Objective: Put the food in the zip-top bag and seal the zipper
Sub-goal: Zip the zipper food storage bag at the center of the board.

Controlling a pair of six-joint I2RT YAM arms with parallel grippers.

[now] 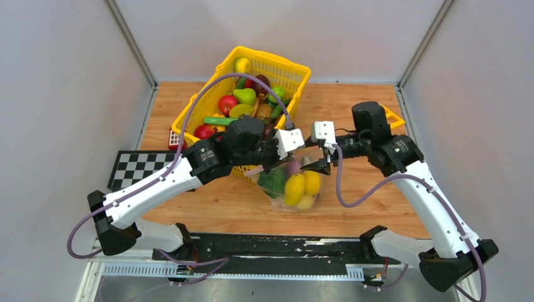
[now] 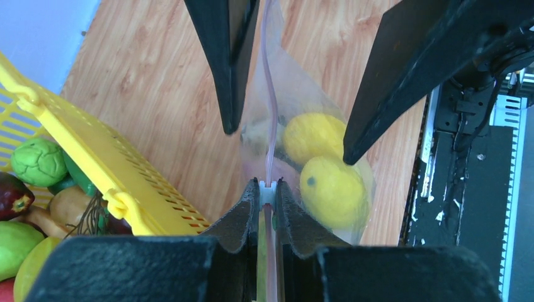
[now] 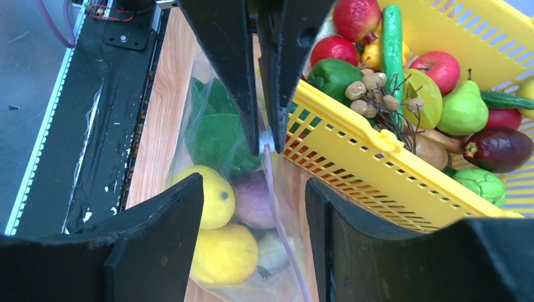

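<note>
From the top camera, a yellow basket [image 1: 296, 72] heaped with toy fruit and vegetables is sitting on a wooden surface [image 1: 365, 201]. The zip-top bag [image 1: 306, 202] is lying just in front of the basket, against its near wall. It is holding some of the food: yellow lemons [image 1: 294, 189], a green piece [image 1: 272, 181] and a purple piece [image 1: 293, 167]. The left claw [image 1: 272, 165] and the right claw [image 1: 322, 165] are both reaching in at the bag's mouth, close along the basket's near wall. From this height I cannot tell how their fingers are standing.

From the left wrist camera, the left claw [image 2: 267, 186] is pressing its two fingers together on the zipper [image 2: 271, 94], and the pale pink strip is running away from between them. The right claw [image 2: 289, 145] is facing it from further along the strip, its fingers spread wide apart, one on each side of the zipper. Two lemons are showing through the clear plastic on the side of the strip away from the basket.

From the right wrist camera, the right claw [image 3: 254, 182] is standing with its own fingers well apart, straddling the bag and gripping nothing. Across from it, the left claw [image 3: 264, 148] is clamping the zipper [image 3: 280, 226] just beside the basket's rim. The green piece, the lemons and the purple piece are lying inside the bag, on the side of the zipper away from the basket
</note>
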